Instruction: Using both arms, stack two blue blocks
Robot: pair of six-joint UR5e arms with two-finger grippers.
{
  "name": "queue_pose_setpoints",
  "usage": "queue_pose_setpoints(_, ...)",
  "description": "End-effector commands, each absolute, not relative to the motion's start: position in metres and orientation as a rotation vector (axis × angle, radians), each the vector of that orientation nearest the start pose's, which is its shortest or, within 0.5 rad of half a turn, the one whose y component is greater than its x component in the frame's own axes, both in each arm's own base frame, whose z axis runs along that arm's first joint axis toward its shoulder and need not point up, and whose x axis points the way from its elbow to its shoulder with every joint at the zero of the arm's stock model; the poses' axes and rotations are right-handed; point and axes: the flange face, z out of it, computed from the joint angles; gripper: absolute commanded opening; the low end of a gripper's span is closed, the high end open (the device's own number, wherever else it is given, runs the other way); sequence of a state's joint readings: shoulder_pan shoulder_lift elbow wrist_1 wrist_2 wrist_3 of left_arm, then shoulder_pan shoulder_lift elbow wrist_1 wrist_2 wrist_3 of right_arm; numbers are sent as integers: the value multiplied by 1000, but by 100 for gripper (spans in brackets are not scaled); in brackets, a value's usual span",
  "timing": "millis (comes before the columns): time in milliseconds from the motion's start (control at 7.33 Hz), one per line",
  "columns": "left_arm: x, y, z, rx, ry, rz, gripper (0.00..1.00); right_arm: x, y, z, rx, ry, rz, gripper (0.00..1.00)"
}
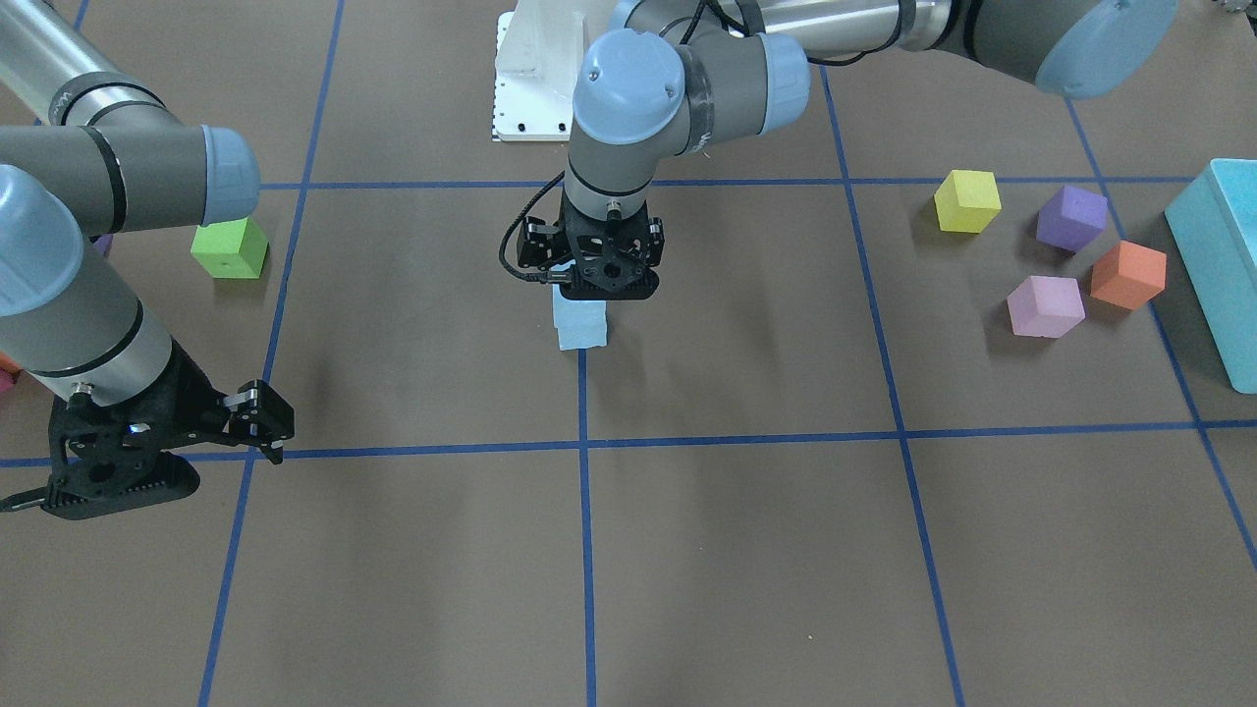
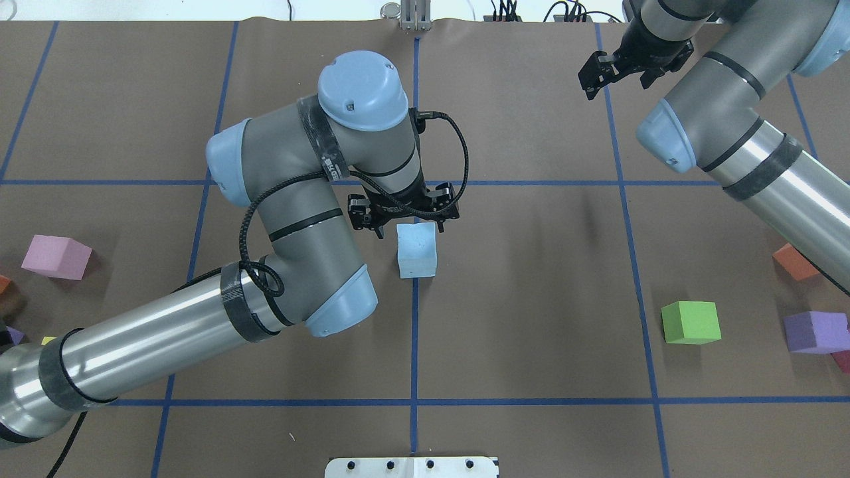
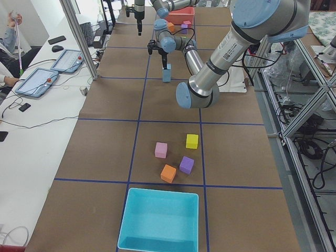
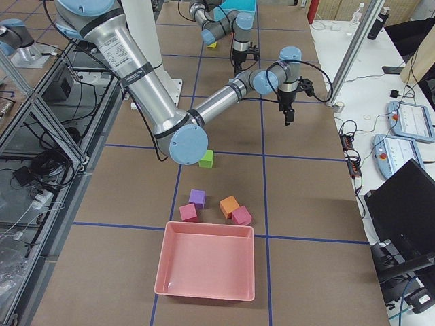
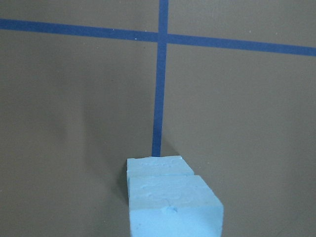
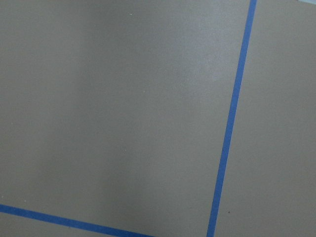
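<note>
The two blue blocks stand stacked at the table's middle on a blue tape line [image 2: 417, 249], and show the same way in the front view [image 1: 581, 322]. In the left wrist view the upper block [image 5: 173, 207] sits slightly offset on the lower block [image 5: 157, 165]. My left gripper [image 2: 410, 224] hovers just above the stack, jaws open wider than the block and holding nothing; it also shows in the front view [image 1: 601, 280]. My right gripper [image 2: 617, 76] is open and empty, far from the stack near the table's far edge, low at the left of the front view [image 1: 147, 481].
A green cube [image 1: 229, 247] lies on my right side. Yellow [image 1: 967, 200], purple [image 1: 1070, 218], orange [image 1: 1127, 275] and pink [image 1: 1045, 305] cubes lie on my left beside a turquoise bin [image 1: 1218, 255]. A pink bin [image 4: 206, 261] stands at the right end.
</note>
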State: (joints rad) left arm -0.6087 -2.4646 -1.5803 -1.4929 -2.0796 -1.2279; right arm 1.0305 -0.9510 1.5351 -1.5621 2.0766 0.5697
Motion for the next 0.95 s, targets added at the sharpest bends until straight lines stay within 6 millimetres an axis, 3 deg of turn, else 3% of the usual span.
queue_pose_setpoints(0,431,-487,125,56,916,25,99,-215,-665,344,239,-689,-18,100)
queue_pose_setpoints(136,380,-504,156,115,894,61,99,-151,-666,385,210,-699,-3,100)
queue_pose_setpoints(273,316,-526,199,122,902,119,99,-83,-659,428,210,-711,-69,100)
queue_pose_setpoints(409,231,-546,265,113,917,171,99,-28,-638,481,186,-709,-68,100)
queue_pose_setpoints(545,147,-553,344,125,892,204,99,25,-616,514,151,-745,22,100)
queue_pose_setpoints(682,90,-549,404,129,854,213,99,49,-591,531,128,-792,67,100)
queue_pose_setpoints(818,57,-538,451,111,829,211,99,50,-559,550,106,-792,76,100)
